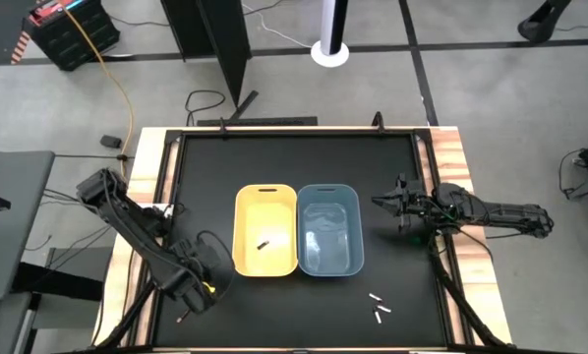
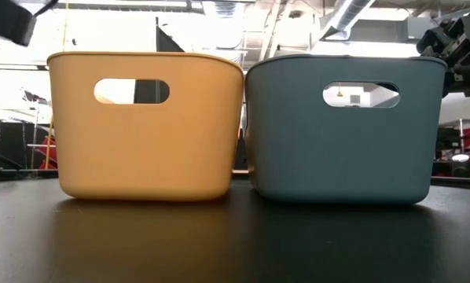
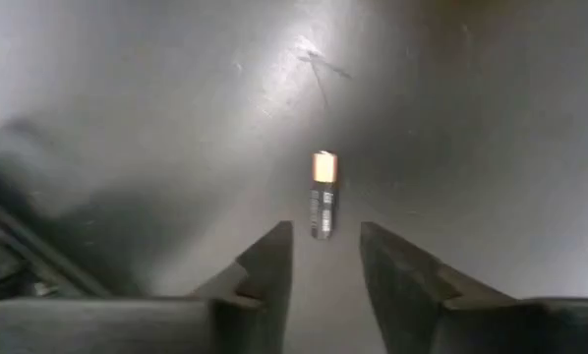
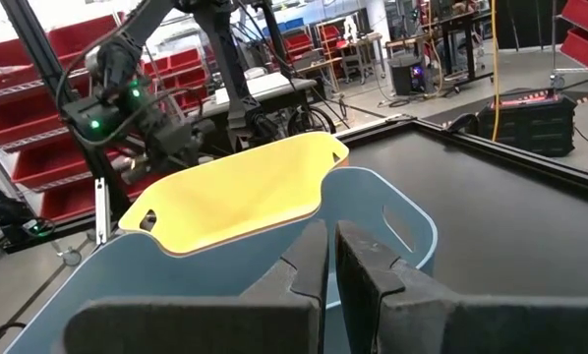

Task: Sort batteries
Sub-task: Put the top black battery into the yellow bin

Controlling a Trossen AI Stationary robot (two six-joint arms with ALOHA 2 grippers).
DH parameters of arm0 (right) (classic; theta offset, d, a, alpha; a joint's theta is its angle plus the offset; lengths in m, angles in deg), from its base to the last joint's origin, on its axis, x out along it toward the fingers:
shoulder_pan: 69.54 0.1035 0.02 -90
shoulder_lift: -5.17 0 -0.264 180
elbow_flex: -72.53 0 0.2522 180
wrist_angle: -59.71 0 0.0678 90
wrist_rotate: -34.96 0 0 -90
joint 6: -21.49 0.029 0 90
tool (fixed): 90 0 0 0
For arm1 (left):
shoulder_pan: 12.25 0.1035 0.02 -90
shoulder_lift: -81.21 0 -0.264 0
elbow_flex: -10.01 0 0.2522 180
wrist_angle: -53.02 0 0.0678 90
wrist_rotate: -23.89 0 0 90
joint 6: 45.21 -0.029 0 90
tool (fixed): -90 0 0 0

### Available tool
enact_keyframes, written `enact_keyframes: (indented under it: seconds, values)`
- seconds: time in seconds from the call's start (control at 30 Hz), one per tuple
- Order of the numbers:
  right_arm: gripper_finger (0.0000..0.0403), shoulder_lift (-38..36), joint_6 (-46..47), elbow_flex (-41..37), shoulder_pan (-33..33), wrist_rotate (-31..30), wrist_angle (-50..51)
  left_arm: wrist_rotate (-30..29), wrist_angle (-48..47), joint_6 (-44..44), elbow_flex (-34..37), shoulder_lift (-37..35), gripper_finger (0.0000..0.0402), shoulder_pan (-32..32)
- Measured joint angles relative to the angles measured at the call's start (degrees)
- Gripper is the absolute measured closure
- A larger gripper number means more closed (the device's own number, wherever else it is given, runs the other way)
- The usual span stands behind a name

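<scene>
Left jaws: the left gripper (image 1: 191, 303) sits low at the lower left of the high view, its jaws apart and holding nothing.
Battery at the left jaws: a slim dark cylinder with a copper-coloured end (image 3: 322, 193) lies on the black surface (image 1: 274, 167), just ahead of the gap between the two dark fingers (image 3: 269, 265), not touched by them.
Right jaws: the right gripper (image 1: 381, 202) hovers at the right of the high view, just beside the right wall of the blue bin; its jaws are together with only a thin slit between them, and nothing in them.
Yellow plastic bin (image 1: 265, 230): centre of the high view, touching the blue one on its right; one small dark battery (image 1: 263, 244) lies on its floor.
Blue-grey plastic bin (image 1: 329, 229): empty.
Loose white batteries (image 1: 378, 306): a few small pale cylinders on the surface at the lower right of the high view, below the blue bin and well apart from both grippers.
</scene>
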Motion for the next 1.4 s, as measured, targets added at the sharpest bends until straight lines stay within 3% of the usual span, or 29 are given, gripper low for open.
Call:
enact_keyframes:
  seconds: [0.17,0.43,0.6,0.77,1.07,1.4]
  values:
    - [0.0360,0.00,0.00,0.00,0.01,0.00,0.00,2.41,6.64,-1.05,5.81,-0.03,0.0250,0.90]
    - [0.0360,0.00,0.50,0.00,0.01,0.02,-0.02,2.52,9.92,-2.68,13.48,-1.42,0.0252,3.49]
    - [0.0360,0.00,0.50,0.00,0.01,0.02,0.00,2.82,18.42,-5.18,18.58,-4.99,0.0253,5.09]
    - [0.0360,-0.02,0.50,0.00,0.00,0.02,0.00,3.02,20.34,-7.83,20.45,-7.60,0.0254,5.68]
    - [0.0360,0.00,0.52,0.00,0.00,0.15,0.13,1.73,23.71,-17.26,21.04,-7.90,0.0306,5.67]
    - [0.0360,0.00,0.52,0.00,0.00,0.15,0.24,0.87,24.72,-17.90,21.04,-7.86,0.0351,5.68]
